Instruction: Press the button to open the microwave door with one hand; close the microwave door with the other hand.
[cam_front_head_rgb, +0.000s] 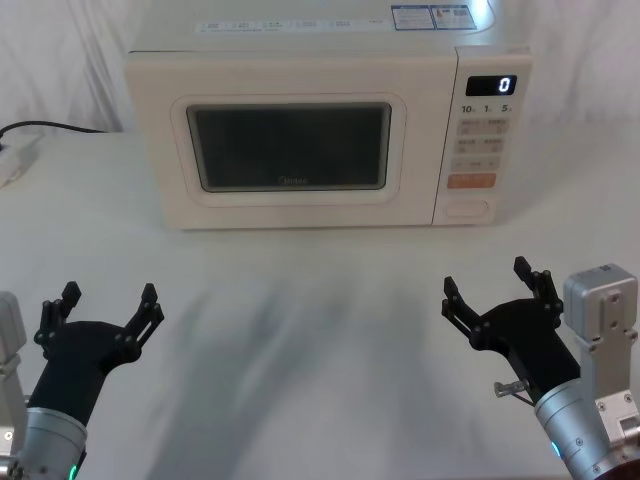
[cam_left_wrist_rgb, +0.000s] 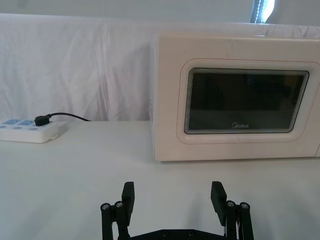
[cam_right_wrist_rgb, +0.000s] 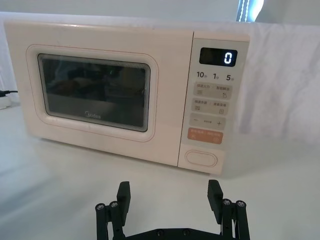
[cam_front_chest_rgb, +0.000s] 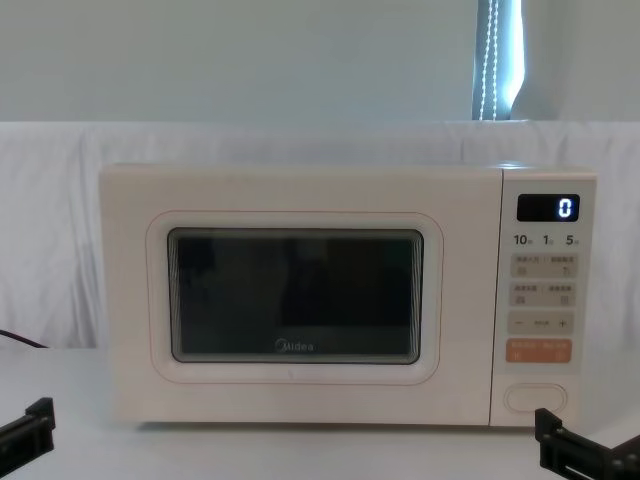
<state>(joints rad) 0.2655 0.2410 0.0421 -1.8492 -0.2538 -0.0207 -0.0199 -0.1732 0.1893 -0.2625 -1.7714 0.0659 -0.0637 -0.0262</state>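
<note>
The microwave door (cam_front_head_rgb: 290, 150) is shut flush with the oven's cream front, so nothing of the task looks done yet. The oven stands at the far side of the white table (cam_front_head_rgb: 300, 320), facing the robot, its display (cam_front_head_rgb: 491, 85) reading 0. The button (cam_front_head_rgb: 467, 209), a plain cream pill, sits at the bottom of the control panel on the oven's right, just under the orange key (cam_front_head_rgb: 471, 181).

The right claw (cam_front_head_rgb: 487, 288) hangs over the table near the robot, well apart from the oven and roughly in line with the control panel; its fingers are spread wide and hold nothing. That side probably suits the press, since the button lies straight ahead of it. The left claw (cam_front_head_rgb: 98, 310) hovers likewise on the other side, wide and empty, in front of the door's left part, where the hinge seems to be, though no view shows the hinge plainly. From there it could meet the swung door and push it back.

A power strip (cam_left_wrist_rgb: 28, 131) with a black plug lies on the table left of the oven, clear of both arms.
</note>
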